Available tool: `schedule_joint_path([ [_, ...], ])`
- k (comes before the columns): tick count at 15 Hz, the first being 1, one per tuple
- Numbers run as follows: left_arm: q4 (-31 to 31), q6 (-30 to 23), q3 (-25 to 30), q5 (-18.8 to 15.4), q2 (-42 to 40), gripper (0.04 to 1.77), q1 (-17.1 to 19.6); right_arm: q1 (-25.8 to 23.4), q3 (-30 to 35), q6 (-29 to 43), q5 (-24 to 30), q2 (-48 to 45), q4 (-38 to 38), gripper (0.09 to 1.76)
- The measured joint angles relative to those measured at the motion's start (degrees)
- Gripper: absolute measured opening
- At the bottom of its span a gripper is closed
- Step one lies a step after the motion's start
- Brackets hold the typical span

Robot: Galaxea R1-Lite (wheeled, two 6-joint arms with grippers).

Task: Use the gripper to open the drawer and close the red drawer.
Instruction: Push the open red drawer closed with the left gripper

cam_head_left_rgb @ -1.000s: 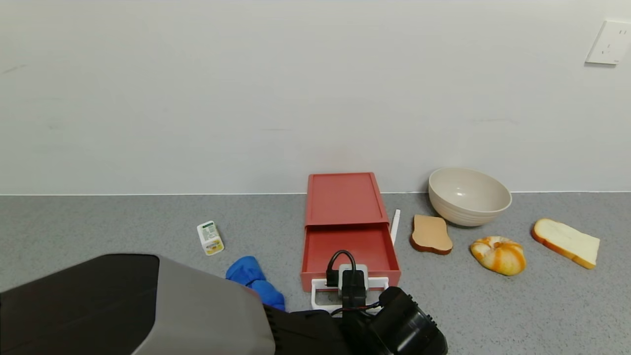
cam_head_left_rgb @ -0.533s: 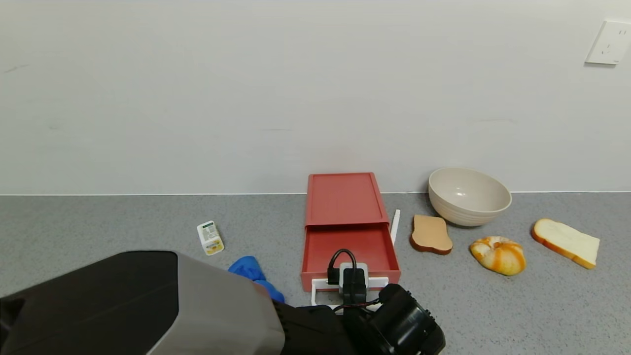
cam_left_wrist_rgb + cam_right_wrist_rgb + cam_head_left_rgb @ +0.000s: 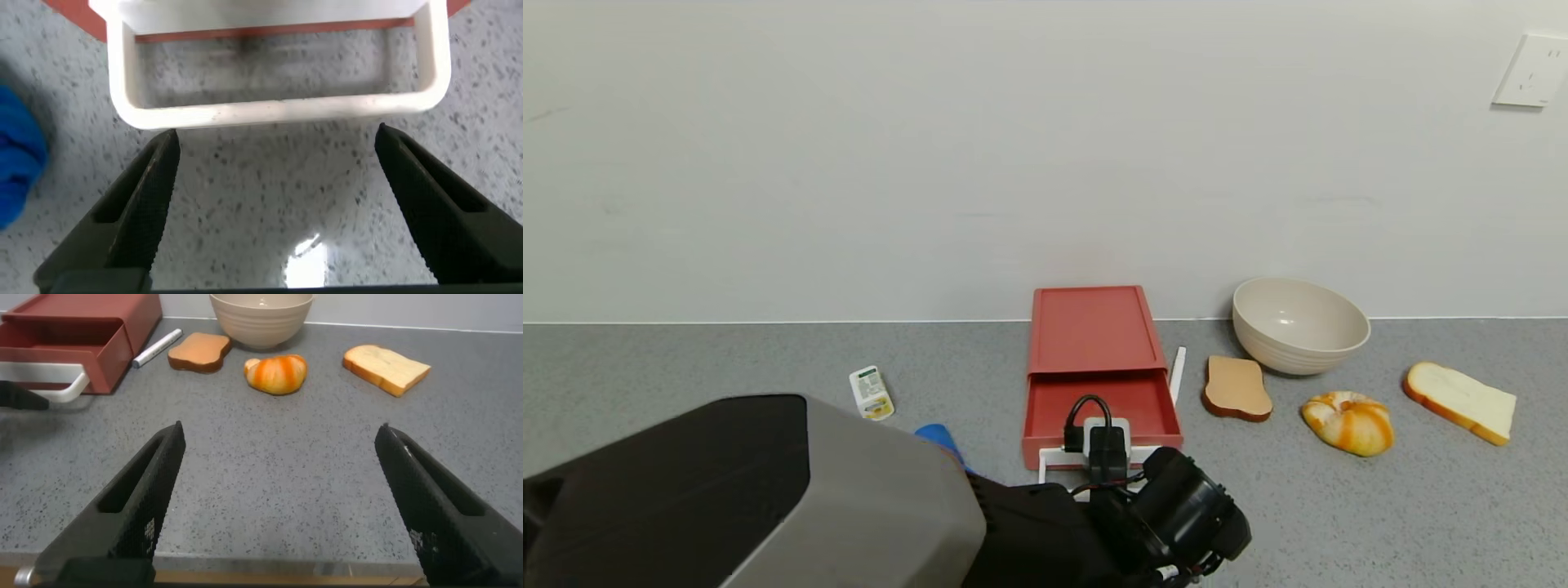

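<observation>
The salmon-red drawer (image 3: 1092, 331) stands against the wall, its tray (image 3: 1104, 404) partly pulled out toward me. Its white loop handle (image 3: 1052, 456) is at the front. In the left wrist view my left gripper (image 3: 276, 135) is open, low over the table, with its fingertips (image 3: 166, 143) right at the front bar of the handle (image 3: 278, 111). In the head view the wrist camera (image 3: 1107, 445) covers the jaws. My right gripper (image 3: 279, 431) is open and empty over bare table near the front edge; the drawer (image 3: 82, 331) shows far off in that view.
Right of the drawer lie a white pen (image 3: 1177, 374), a brown toast slice (image 3: 1237, 388), a beige bowl (image 3: 1298, 322), an orange bun (image 3: 1347, 420) and a white bread slice (image 3: 1460, 402). To the left are a small white box (image 3: 871, 394) and a blue cloth (image 3: 939, 433).
My left gripper has moved toward the wall, and the drawer tray and handle have slid inward with it. The tray sticks out less than before.
</observation>
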Motion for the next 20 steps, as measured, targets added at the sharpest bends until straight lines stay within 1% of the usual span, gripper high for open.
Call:
schedule_joint_path([
  [2,-0.04,0.3,-0.9,-0.11,0.28,1.72,0.85,0.0,0.0,0.02,0.0,0.0,0.0,1.71],
  [8,0.05,1.44,-2.15,-0.09,0.9,1.72,1.79,0.01,0.0,0.0,-0.02,0.0,0.0,1.71],
  [13,-0.44,3.58,-3.55,-0.22,1.49,1.72,3.29,0.01,0.0,0.02,0.0,-0.02,0.0,1.71],
  [20,-0.37,5.28,-6.14,-0.69,2.93,1.72,5.16,0.04,0.0,0.0,-0.02,0.0,0.0,1.71],
])
